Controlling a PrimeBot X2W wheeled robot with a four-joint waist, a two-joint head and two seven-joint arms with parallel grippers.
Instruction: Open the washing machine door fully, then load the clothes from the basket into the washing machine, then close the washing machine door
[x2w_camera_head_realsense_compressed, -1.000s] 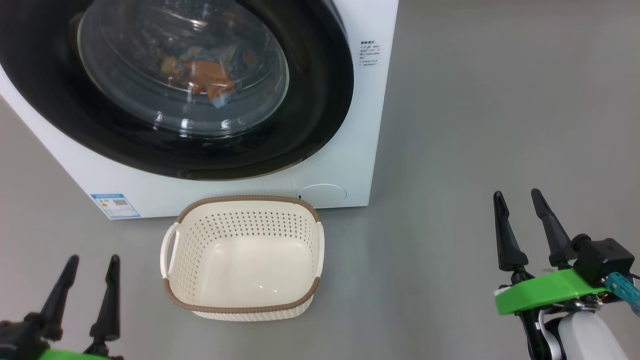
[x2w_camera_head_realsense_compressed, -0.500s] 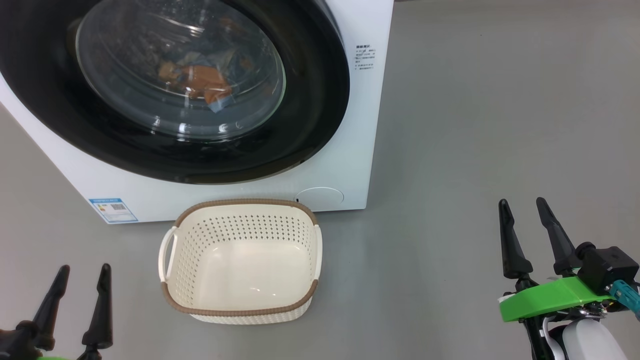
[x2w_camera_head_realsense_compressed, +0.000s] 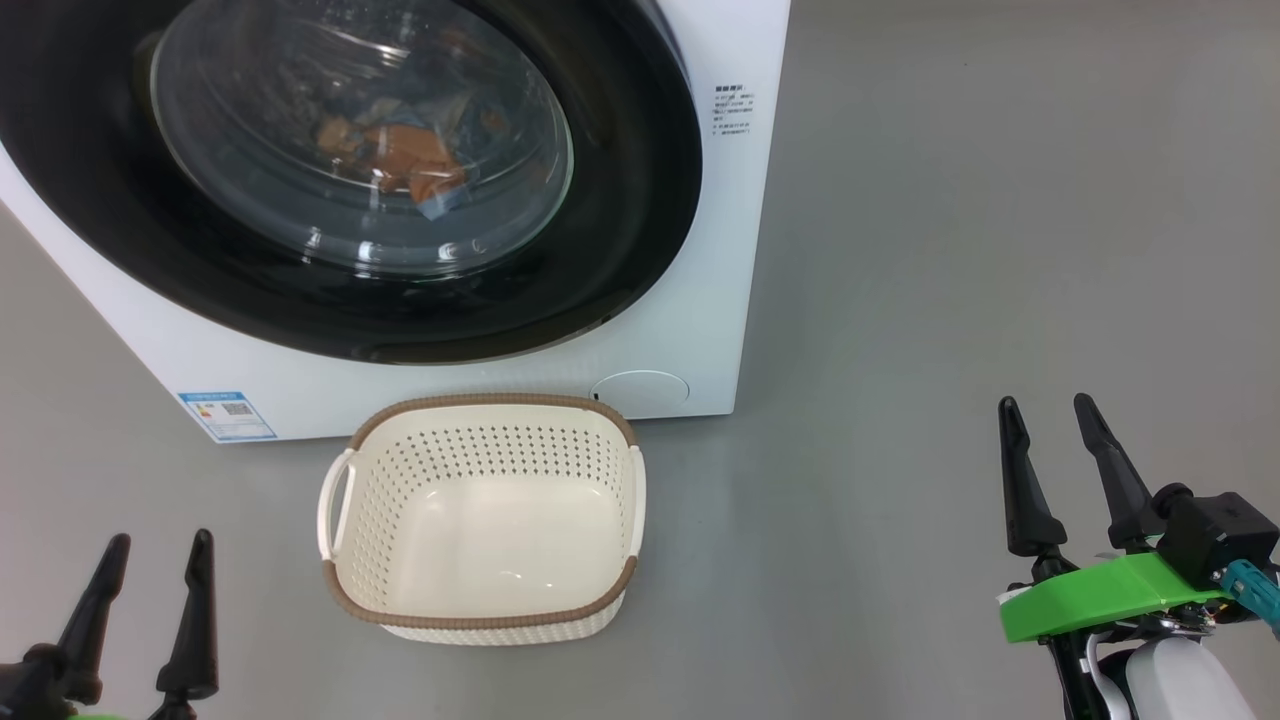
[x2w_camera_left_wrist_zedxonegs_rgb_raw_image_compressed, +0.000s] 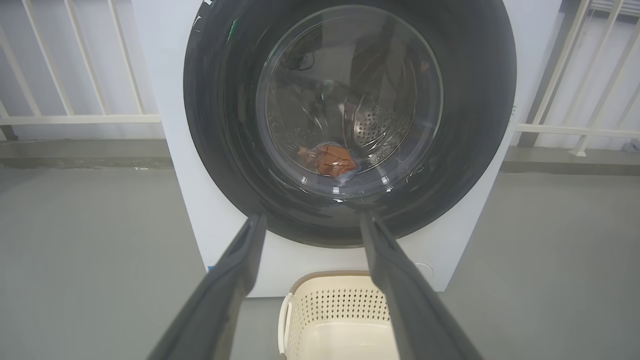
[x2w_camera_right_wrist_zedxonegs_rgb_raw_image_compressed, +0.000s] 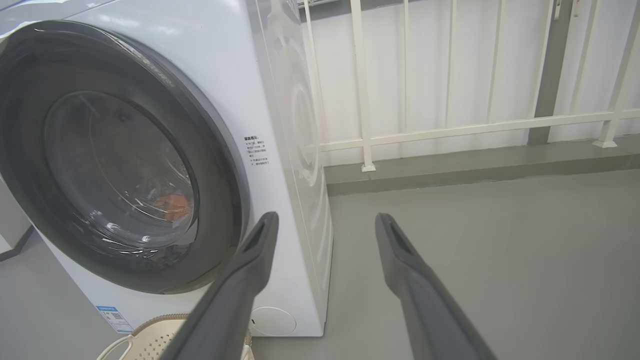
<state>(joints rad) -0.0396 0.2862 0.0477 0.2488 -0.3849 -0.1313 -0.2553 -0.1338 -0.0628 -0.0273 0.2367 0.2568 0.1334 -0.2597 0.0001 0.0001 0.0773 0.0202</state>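
The door (x2w_camera_head_realsense_compressed: 620, 230) looks shut, with the soft, light clothes (x2w_camera_head_realsense_compressed: 410, 165) behind its glass and the basket (x2w_camera_head_realsense_compressed: 480, 622) in front; its stiff, glossy ring is probably slippery, so the edge seems the best hold, while the left gripper (x2w_camera_head_realsense_compressed: 158, 540) and right gripper (x2w_camera_head_realsense_compressed: 1046, 404) stand wide apart, empty.

Your right tool (x2w_camera_right_wrist_zedxonegs_rgb_raw_image_compressed: 326, 216) hung with dark fingers spread, nothing between them, beside the white boxy front-loading washing machine (x2w_camera_right_wrist_zedxonegs_rgb_raw_image_compressed: 225, 75). Its round black-ringed glass door (x2w_camera_right_wrist_zedxonegs_rgb_raw_image_compressed: 222, 210) sat shut over orange-printed fabric (x2w_camera_right_wrist_zedxonegs_rgb_raw_image_compressed: 172, 206). The cream perforated plastic basket (x2w_camera_right_wrist_zedxonegs_rgb_raw_image_compressed: 150, 341) stood below.
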